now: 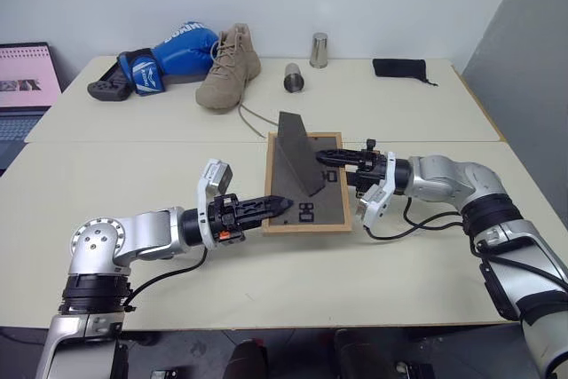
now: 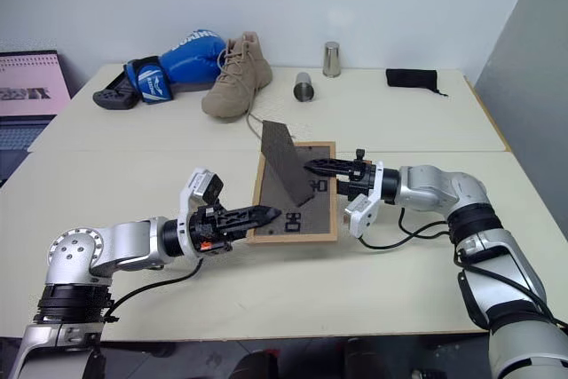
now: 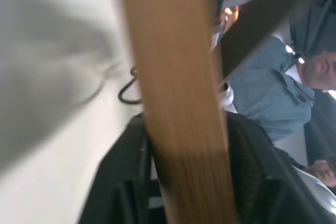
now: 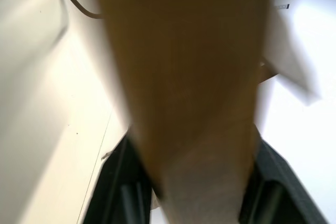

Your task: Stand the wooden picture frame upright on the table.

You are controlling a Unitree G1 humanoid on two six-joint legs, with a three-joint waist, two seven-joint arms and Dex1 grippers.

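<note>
The desk (image 1: 138, 274) is a wide pale cream top with a seam running across its middle, and both tools work just on the near side of that seam. The wooden picture frame (image 1: 306, 225) is face down in the air between the two tools, its dark grey back panel up and its fold-out stand (image 1: 297, 153) raised into a sloping wedge over the panel.

The left tool (image 1: 282, 205) reaches in level from the frame's near left corner; its black fingers (image 3: 113, 182) stand apart on either side of the light-wood edge, which runs between them in the left wrist view. Whether they press on the wood I cannot tell. The right tool (image 1: 321, 159) comes in level from the opposite side, over the frame's right edge, with its tips at the raised stand. In the right wrist view a light-wood edge passes between its fingers (image 4: 273, 182), which also stand apart; a firm grip is not visible.

Well beyond both tools, along the far edge of the desk, sit a tan boot (image 1: 229, 68), a blue boxing glove (image 1: 173, 55), a black pouch (image 1: 398, 68), and two metal cups, one upright (image 1: 319, 50) and one on its side (image 1: 294, 77).
</note>
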